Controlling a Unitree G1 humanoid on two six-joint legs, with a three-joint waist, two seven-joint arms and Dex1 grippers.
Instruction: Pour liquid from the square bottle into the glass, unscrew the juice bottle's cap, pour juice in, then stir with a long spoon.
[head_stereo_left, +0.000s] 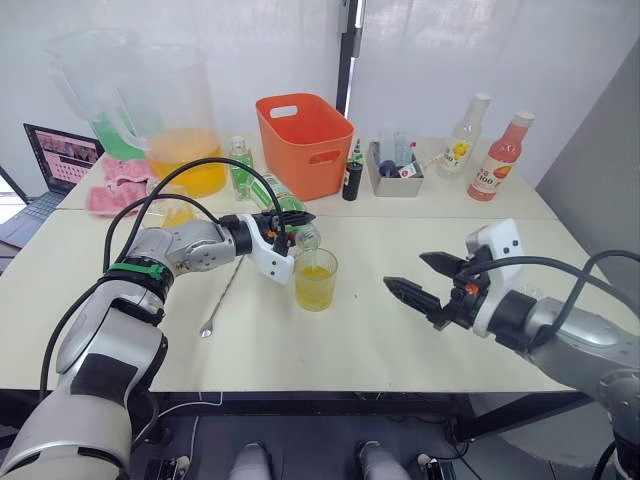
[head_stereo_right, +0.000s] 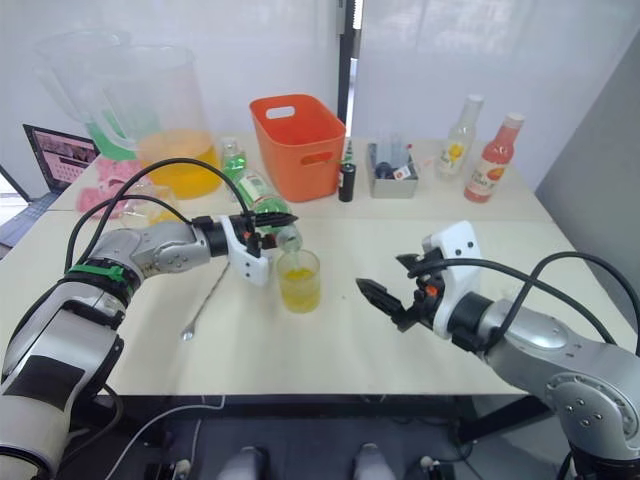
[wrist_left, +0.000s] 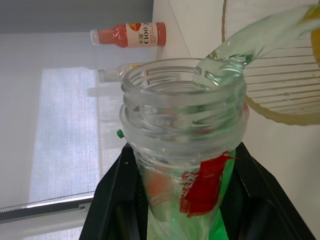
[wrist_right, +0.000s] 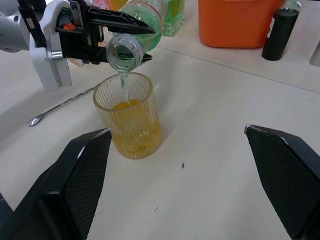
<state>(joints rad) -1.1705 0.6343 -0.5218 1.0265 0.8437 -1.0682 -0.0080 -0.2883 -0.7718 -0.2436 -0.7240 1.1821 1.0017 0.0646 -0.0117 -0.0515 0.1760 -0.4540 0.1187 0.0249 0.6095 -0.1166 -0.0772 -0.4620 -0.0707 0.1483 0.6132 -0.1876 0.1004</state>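
Observation:
My left gripper is shut on the green juice bottle, which has no cap and is tipped mouth-down over the ribbed glass. A thin pale stream runs from the bottle mouth into the glass, which is about half full of yellow liquid. A long spoon lies on the table just left of the glass. At the back stands a small square bottle of green liquid. My right gripper is open and empty, well above the table right of the glass.
An orange basket stands behind the glass, with a small dark bottle and a grey tray beside it. Two juice bottles stand back right. A big pitcher, a pink cloth and a laptop sit back left.

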